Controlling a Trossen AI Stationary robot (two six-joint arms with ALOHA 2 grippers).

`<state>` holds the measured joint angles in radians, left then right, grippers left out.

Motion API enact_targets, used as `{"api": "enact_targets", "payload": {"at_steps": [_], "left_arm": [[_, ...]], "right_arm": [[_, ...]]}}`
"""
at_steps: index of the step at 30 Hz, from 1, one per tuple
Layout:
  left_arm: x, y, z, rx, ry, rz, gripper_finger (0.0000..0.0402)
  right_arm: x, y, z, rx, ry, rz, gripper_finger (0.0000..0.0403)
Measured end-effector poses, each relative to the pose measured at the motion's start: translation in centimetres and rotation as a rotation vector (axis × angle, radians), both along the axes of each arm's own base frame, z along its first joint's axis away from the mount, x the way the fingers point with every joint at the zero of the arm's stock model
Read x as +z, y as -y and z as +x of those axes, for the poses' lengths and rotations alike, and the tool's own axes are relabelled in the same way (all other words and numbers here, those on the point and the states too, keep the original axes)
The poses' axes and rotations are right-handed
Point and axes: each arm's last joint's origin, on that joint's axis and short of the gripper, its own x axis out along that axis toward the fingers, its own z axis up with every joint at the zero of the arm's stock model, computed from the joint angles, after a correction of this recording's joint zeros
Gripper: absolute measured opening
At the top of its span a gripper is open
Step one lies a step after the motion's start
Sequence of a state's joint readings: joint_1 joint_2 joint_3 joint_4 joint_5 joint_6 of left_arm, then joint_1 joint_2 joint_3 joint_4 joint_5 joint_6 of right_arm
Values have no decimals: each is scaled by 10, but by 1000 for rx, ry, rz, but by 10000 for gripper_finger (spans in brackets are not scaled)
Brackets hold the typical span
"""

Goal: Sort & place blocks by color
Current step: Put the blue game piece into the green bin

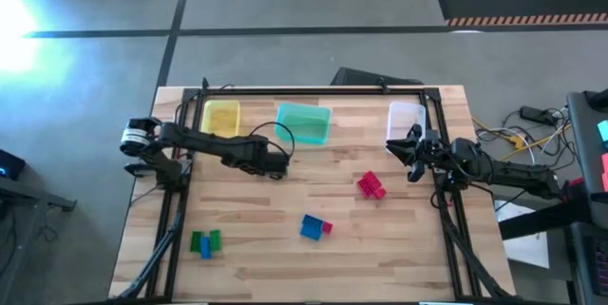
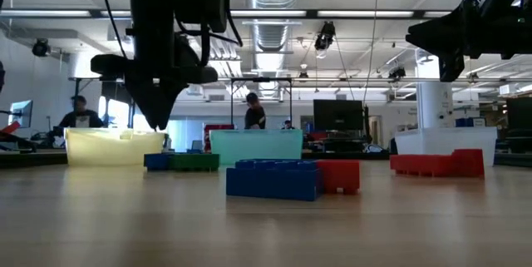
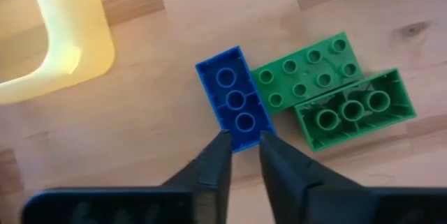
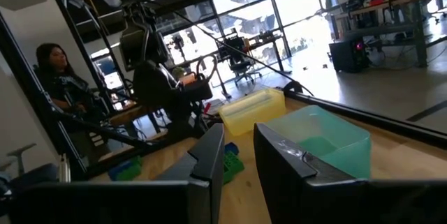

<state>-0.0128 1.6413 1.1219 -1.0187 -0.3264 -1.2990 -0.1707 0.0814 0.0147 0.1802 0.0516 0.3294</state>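
Observation:
A blue brick [image 3: 234, 98] lies flat beside two green bricks [image 3: 307, 70], near the table's front left [image 1: 204, 241]. One green brick is studs up; the other [image 3: 353, 109] lies upside down. A blue brick joined to a red one [image 1: 313, 226] sits mid-table. Red bricks [image 1: 370, 186] lie to the right. My left gripper [image 3: 243, 140] points steeply down with only a slit between its fingers, holding nothing. The low view shows it [image 2: 158, 121] well above the table. My right gripper [image 1: 410, 148] waits level and slightly open by the right edge.
Along the far side stand a yellow bin [image 1: 220, 117], a teal bin [image 1: 302, 123] and a clear bin [image 1: 406, 120]. Black frame rails [image 1: 180, 200] run round the table. Bare wood lies between the brick groups. People sit in the room beyond [image 2: 253, 113].

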Motion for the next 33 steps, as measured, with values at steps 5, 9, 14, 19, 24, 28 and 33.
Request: {"api": "enact_targets", "payload": {"at_steps": [5, 9, 14, 19, 24, 28, 33], "left_arm": [[-9, -1, 0, 6, 29, -1, 145], [-13, -3, -1, 16, 30, -3, 205], [-22, -5, -2, 21, 57, -4, 245], [-28, -5, -5, 22, 54, -4, 250], [-28, -5, -5, 14, 53, -2, 250], [-32, -5, -8, 14, 34, 3, 250], [-41, -5, -14, 20, 23, 3, 250]], "right_arm": [[0, 0, 0, -2, -4, -18, 68], [0, 0, 0, -5, -3, -32, 68], [0, 0, 0, -5, -4, -33, 68], [0, 0, 0, -5, -4, -33, 68], [0, 0, 0, -5, -4, -33, 68], [0, 0, 0, -5, -4, -33, 68], [0, 0, 0, -5, -7, -32, 68]]}}
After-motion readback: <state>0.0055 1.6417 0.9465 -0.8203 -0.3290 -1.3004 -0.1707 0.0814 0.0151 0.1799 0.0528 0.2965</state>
